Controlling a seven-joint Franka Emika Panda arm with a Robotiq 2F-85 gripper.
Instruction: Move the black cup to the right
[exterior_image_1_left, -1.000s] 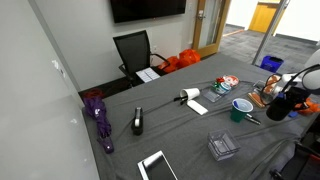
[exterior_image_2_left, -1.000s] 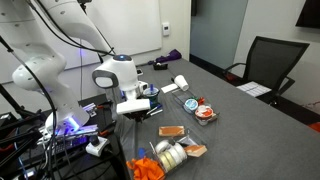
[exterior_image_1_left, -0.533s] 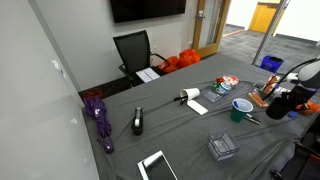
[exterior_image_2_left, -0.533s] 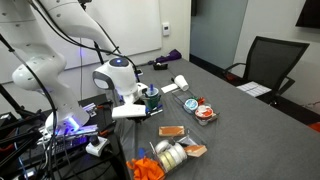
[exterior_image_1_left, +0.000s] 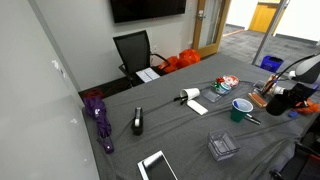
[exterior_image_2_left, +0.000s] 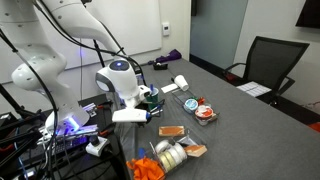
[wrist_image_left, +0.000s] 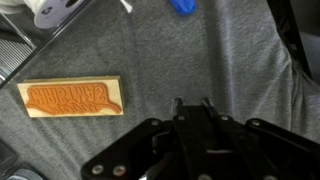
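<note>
Grey cloth table is carrying office clutter under a wall screen, and the arm is working at one corner of it. Gripper is hanging over bare cloth in the wrist view, its dark body filling the lower frame, with an orange rubber stamp lying flat off to one side. Jaw setting: nearly closed, though whether on something held, cannot tell. Black cup: not picking it out with certainty. The wrist view is showing no cup. In an exterior view a dark lump at the arm's tip, just beyond the teal-green cup, could be cup or gripper. Judging handling: a small plain mug, likely rigid and light if empty, with a smooth wall that may be slipping under hard pads. Best hold is probably from above, one finger inside the rim and one outside, or across the body low down, keeping it upright and clear of the teal-green cup.
</note>
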